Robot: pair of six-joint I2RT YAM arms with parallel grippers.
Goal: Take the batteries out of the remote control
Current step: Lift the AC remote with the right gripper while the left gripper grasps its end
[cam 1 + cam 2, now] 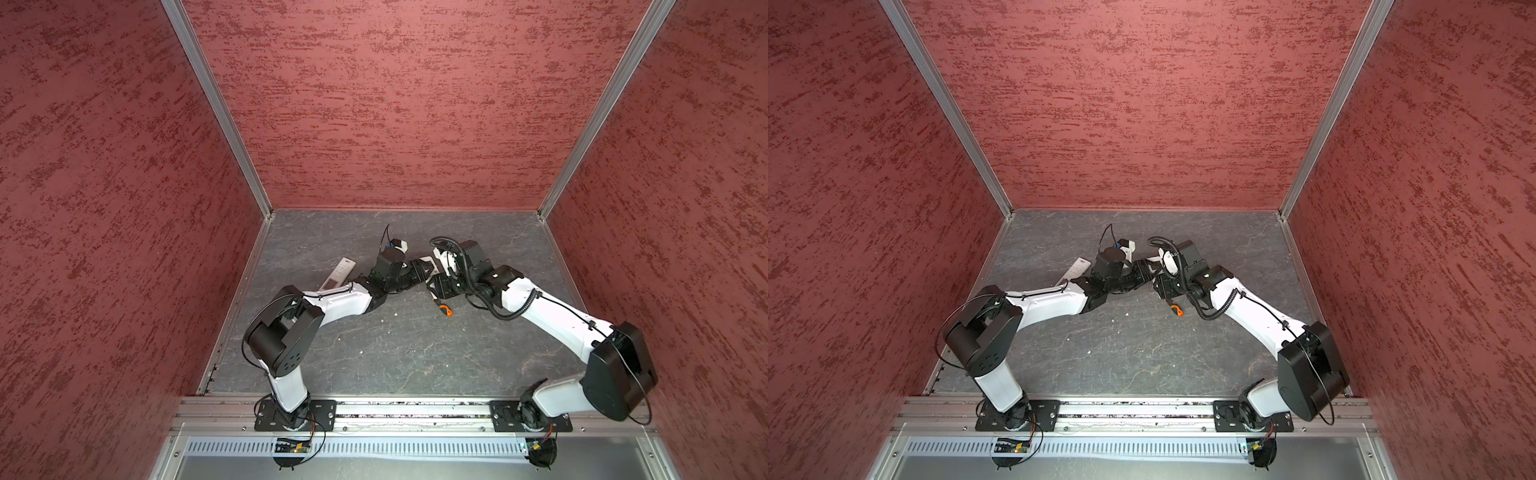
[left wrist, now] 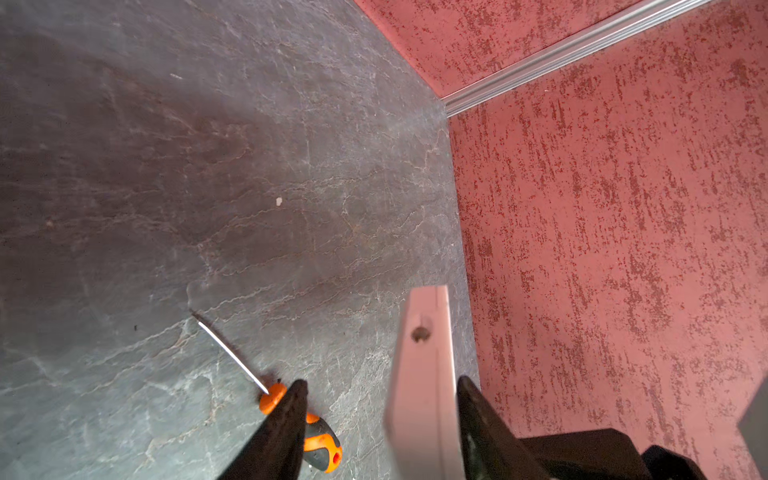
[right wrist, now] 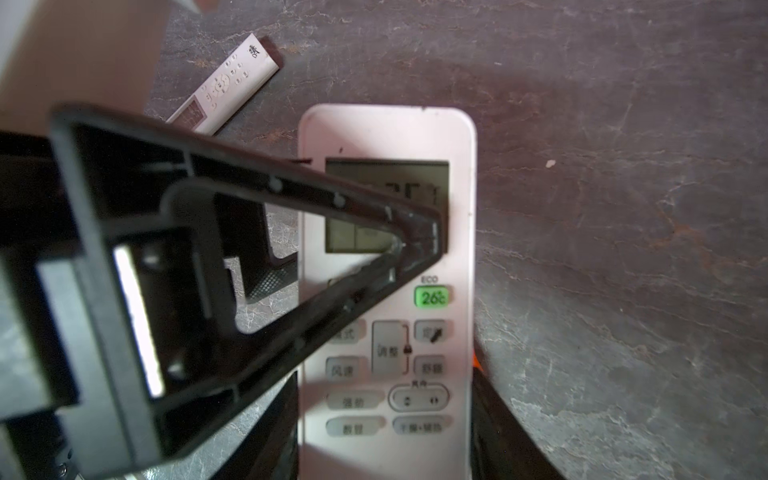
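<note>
A white plastic air-conditioner remote control (image 3: 386, 137) faces the right wrist camera, its grey display above a green button reading "26°C" under the word "ECO" and rows of grey keys with Chinese labels. Its batteries are out of sight, as only the front shows. The right gripper (image 3: 384, 399) holds the remote clear of the table, a black finger pressed to each long edge at the lower end. One open-framed black finger (image 3: 332, 199) of the left gripper (image 2: 382, 382) crosses in front of the display. In the left wrist view the remote stands edge-on between that gripper's parted fingers, close against one and well clear of the other. An orange-and-black-handled screwdriver (image 2: 316, 440) lies on the grey stone-patterned table (image 3: 623, 208), and a slim white remote with printed keys (image 3: 226, 83) lies farther off.
</note>
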